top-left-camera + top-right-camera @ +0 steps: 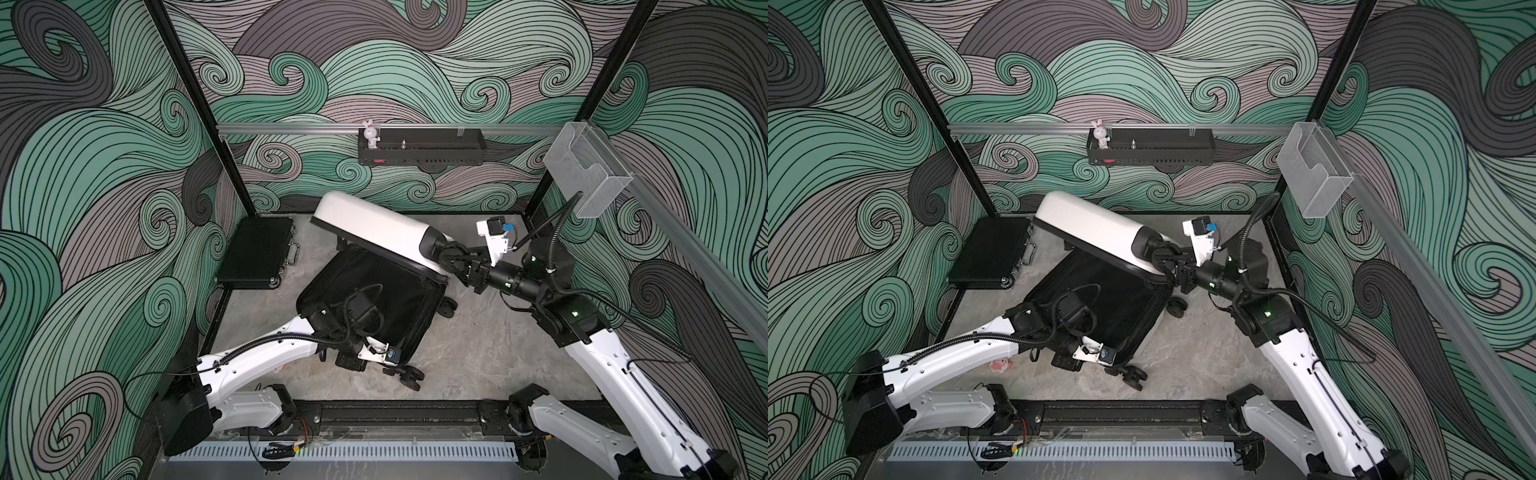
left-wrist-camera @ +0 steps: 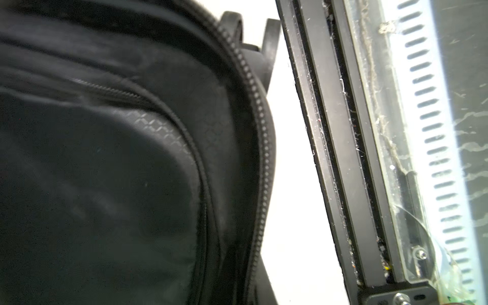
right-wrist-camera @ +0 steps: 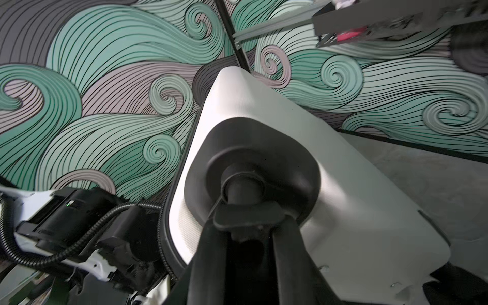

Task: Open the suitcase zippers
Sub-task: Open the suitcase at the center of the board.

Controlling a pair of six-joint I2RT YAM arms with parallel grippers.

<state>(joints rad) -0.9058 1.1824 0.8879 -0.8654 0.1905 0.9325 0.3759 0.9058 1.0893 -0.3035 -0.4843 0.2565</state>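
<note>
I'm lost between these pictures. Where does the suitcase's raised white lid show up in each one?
Both top views: suitcase lid, centre, tilted up.
Left wrist: not in it; only black lining and zipper teeth.
Right wrist: fills the middle.
Shared landmark: black wall shelf, in all but the left wrist.

White suitcase [image 1: 374, 232] with black hexagon-patterned lining [image 2: 158, 126], black briefcase [image 1: 257, 253], teal-and-grey swirl-patterned walls [image 1: 415, 62], mottled grey table [image 1: 478, 353].
</note>
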